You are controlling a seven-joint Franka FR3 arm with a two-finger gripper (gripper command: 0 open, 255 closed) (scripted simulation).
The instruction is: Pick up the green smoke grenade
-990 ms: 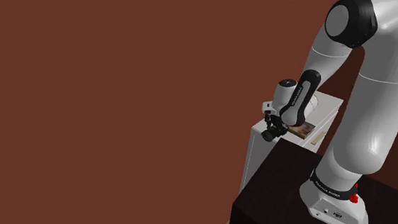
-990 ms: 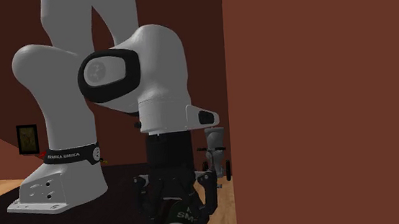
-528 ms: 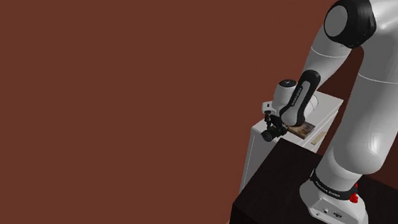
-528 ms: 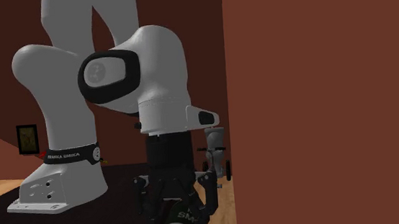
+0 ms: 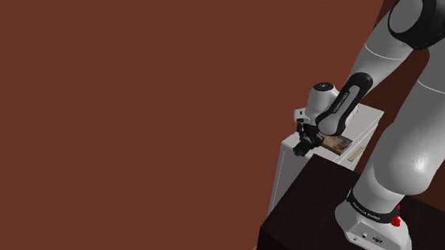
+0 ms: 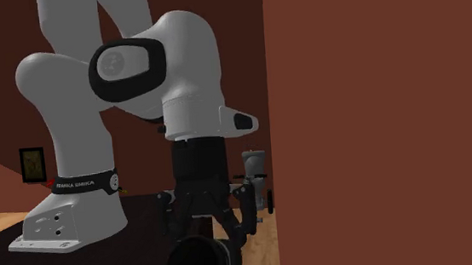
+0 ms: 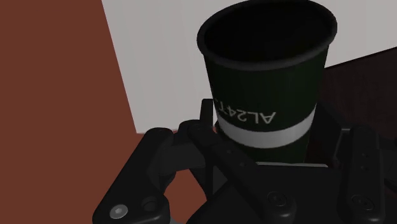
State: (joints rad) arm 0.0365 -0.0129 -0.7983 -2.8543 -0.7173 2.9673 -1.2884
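Gripping the dark green can at its white band, my gripper is clamped on both sides, so it should lift, though tilted in the grip.

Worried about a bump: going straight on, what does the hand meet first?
The hand clasps the dark green smoke grenade; past it, probably the white surface, depth unclear.

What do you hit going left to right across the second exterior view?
Framed picture → arm's base → gripper shut on the dark smoke grenade → brown wall.
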